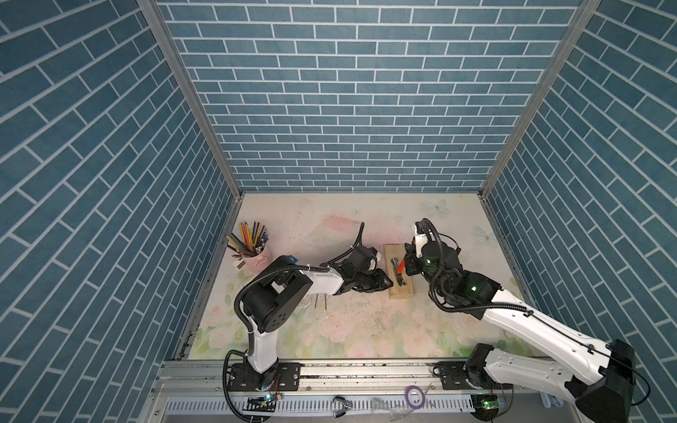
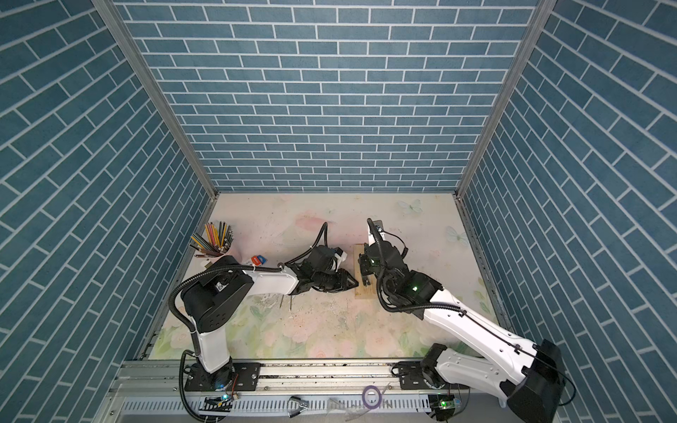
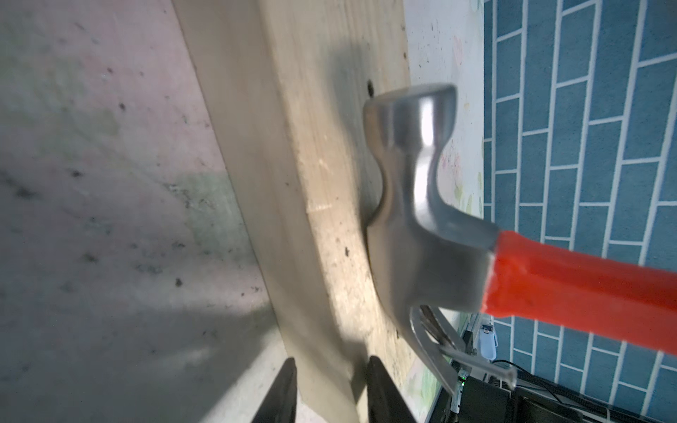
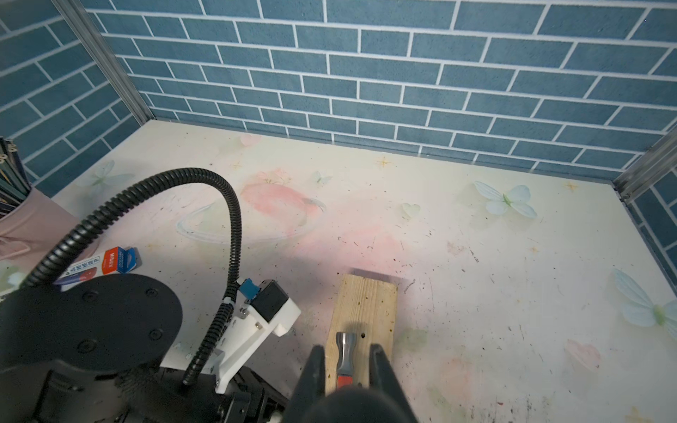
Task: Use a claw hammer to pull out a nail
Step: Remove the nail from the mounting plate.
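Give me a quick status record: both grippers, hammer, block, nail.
left gripper: shut on wooden block edge
right gripper: shut on claw hammer, at its orange handle
hammer head: against block's top face, handle angled away
claw: thin metal piece lodged there, likely the nail; blurred
block: flat on table, dark hole beside hammer face
clutter: pencil cup near left wall, apart from block

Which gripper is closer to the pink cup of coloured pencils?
Left. The left gripper grips the pale wooden block on the side facing the pink pencil cup; the right gripper holds the orange-handled claw hammer farther off, over that block.
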`<state>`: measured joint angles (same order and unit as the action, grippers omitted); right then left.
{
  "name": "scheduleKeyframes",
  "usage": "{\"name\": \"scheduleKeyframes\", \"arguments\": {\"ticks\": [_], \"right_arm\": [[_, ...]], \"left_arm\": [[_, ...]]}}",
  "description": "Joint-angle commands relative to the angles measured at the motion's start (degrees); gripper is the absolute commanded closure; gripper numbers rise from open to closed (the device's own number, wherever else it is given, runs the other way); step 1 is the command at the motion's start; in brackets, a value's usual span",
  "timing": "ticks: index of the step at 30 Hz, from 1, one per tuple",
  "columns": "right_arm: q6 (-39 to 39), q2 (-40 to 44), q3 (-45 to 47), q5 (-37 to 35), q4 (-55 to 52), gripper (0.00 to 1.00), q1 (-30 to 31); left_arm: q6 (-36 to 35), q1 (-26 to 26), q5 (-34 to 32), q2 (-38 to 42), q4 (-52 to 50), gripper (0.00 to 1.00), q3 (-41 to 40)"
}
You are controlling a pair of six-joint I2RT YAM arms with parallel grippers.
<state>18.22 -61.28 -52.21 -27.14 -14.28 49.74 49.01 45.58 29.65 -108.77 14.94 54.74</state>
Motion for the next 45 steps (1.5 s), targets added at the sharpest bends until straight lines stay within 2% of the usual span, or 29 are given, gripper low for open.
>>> {"name": "scheduleKeyframes", "arguments": {"ticks": [1, 12, 19, 23, 34, 41, 45], "right_arm": [[-3.6, -1.1, -5.1, -3.8, -4.8, 1.00, -1.3], [-1.0, -6.3, -12.0, 1.7, -9.7, 1.00, -6.3], [-0.8, -10.9, -17.6, 2.4, -14.5, 1.00, -6.8], [-0.6, -12.9, -19.9, 2.9, -16.2, 1.00, -7.0], [-0.9, -16.3, -24.0, 4.6, -19.4, 1.00, -7.6], [-0.6, -17.3, -24.9, 5.8, -20.4, 1.00, -8.3], [-0.6, -18.1, -26.0, 6.4, -21.4, 1.00, -8.4]], "left_arm": [[-1.3, -0.6, -6.3, -3.4, -9.8, 0.67, -1.5], [-3.9, -0.1, -5.5, -1.7, -8.7, 0.66, -1.0], [-5.9, 0.9, -5.1, -0.9, -9.0, 0.65, 0.1], [-6.2, 1.0, -1.7, -0.2, -6.1, 0.62, 0.1], [-7.7, 2.3, 1.9, 0.3, -4.4, 0.49, 1.8], [-8.1, 3.1, 2.5, -0.5, -3.7, 0.45, 3.3], [-8.1, 3.2, 0.6, -1.7, -5.6, 0.43, 4.8]]}}
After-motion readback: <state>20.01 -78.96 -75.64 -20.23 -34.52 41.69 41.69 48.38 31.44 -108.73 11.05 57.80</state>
